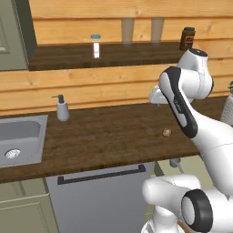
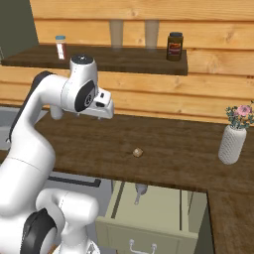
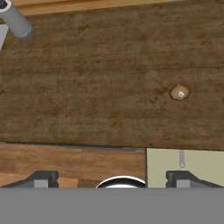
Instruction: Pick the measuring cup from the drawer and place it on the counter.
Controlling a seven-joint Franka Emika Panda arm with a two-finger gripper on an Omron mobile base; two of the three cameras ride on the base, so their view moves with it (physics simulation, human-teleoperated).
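The measuring cup (image 2: pixel 140 188), a tiny grey metal cup with a thin handle, lies in the open drawer (image 2: pixel 163 203) on its cream floor, just under the counter's front edge. It also shows small in the left base view (image 1: pixel 175 163), and its handle (image 3: pixel 181 158) appears in the hand view. My gripper (image 2: pixel 103 110) hangs high over the dark wood counter (image 2: pixel 173 149), behind and to the left of the drawer. Its fingertips (image 3: pixel 41 178) stand wide apart, open and holding nothing.
A small tan lump (image 3: pixel 180 92) lies on the counter near the drawer. A soap dispenser (image 1: pixel 62 109) stands by the steel sink (image 1: pixel 20 136) at left. A white vase with flowers (image 2: pixel 232 143) is at right. A grey panel with a dark handle (image 1: pixel 104 174) sits below the counter.
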